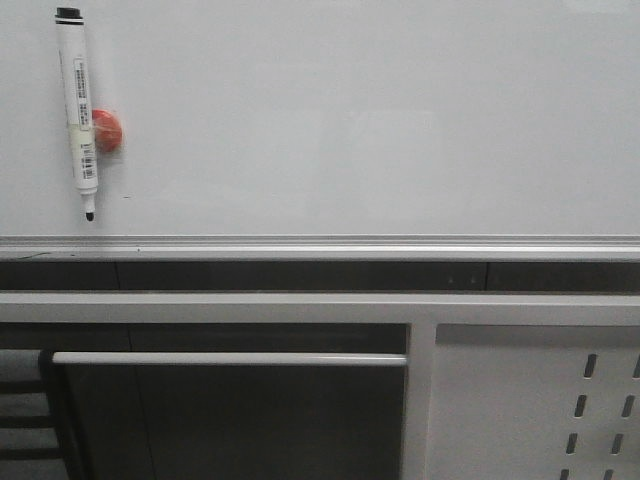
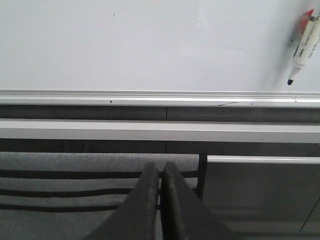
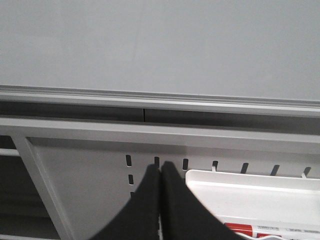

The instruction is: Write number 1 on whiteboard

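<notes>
Standing upright and filling the whole top part of the front view: the whiteboard (image 1: 380, 120). Looking big, plain and shiny, pale grey-white all over. Ending at the bottom in a long silver rail (image 1: 320, 246) running flat from side to side. Carrying a tiny dark dot or two near the left, maybe dirt, too small to tell.

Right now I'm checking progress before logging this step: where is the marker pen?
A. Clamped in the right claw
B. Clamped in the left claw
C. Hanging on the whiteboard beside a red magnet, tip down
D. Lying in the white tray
C: the marker pen hangs on the whiteboard, tip down, beside the red magnet; both the left claw and the right claw are shut on nothing.
</notes>
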